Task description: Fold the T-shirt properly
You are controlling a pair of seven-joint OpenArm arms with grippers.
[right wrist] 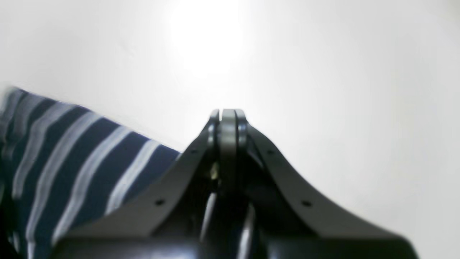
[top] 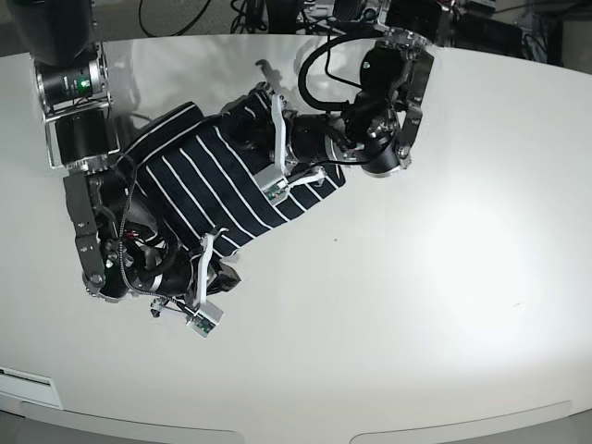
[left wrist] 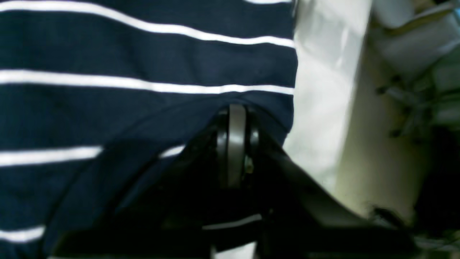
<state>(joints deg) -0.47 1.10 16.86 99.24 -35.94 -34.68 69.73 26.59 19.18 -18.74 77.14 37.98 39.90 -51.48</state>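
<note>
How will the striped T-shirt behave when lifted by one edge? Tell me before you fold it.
Likely floppy: the T-shirt hangs from both grippers above the table, so it should sag and drape. Probably light, since thin cloth wrinkles around the left gripper. Pushed, it would likely bunch rather than slide whole.

The dark navy white-striped cloth T-shirt is held up above the white round worktop toward ten o'clock; the left hand sits at its one-o'clock end; the right hand at its six-o'clock end.
</note>
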